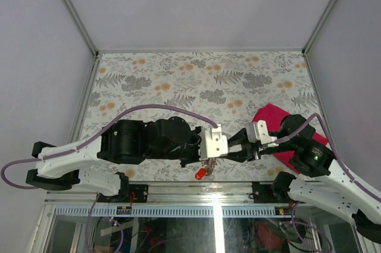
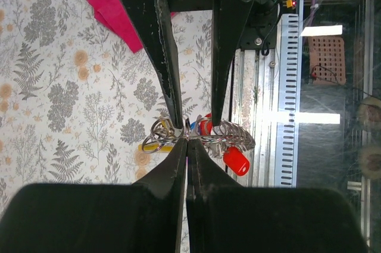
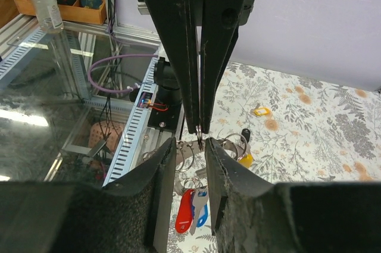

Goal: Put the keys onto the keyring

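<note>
Risk: left gripper (image 2: 187,141) is clamped on only a thin wire of the keyring (image 2: 233,136). A sideways tug from the right gripper (image 3: 189,144) could twist it free and drop the bunch past the surface (image 1: 178,80) edge at 6 o'clock. Right gripper jaws are apart, straddling the ring; can't tell if they touch it. Ring sits at the left fingertips, red and blue keys (image 3: 191,208) dangling below. Yellow key (image 3: 261,111) hangs with the bunch.
</note>
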Robot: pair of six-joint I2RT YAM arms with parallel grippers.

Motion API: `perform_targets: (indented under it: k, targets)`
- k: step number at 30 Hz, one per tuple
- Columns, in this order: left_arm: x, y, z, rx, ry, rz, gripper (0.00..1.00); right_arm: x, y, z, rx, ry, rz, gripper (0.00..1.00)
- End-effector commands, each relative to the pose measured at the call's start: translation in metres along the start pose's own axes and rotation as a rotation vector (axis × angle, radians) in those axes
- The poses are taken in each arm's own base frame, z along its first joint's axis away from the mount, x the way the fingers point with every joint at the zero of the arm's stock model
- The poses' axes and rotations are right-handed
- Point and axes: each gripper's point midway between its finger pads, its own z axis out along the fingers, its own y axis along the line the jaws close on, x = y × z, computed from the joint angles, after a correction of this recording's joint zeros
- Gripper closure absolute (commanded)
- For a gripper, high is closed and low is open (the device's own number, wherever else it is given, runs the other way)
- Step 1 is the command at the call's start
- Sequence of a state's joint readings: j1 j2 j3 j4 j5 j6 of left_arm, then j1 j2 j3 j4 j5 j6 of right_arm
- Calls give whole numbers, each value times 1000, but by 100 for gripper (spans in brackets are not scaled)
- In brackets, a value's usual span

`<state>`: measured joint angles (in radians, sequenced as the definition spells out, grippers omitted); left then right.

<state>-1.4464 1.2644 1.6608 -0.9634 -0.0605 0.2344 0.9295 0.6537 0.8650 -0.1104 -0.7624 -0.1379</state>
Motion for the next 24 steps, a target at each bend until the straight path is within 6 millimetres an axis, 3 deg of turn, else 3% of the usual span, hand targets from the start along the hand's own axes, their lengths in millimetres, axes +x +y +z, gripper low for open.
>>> perform_targets:
  k: [1,8,18,24]
  targets:
    - [-9,6,-5,-27,-15,23,100,-11,2,4,-25,-50,-20,67]
    - [-8,7,-3,-29,-11,22,100,-8,-1,8,-28,-46,-9,76]
    - [-8,7,-5,-34,-14,16,100,2,-5,13,-21,-27,7,75]
    - [-7,7,-4,-34,-12,14,100,0,-7,14,-12,-33,10,100]
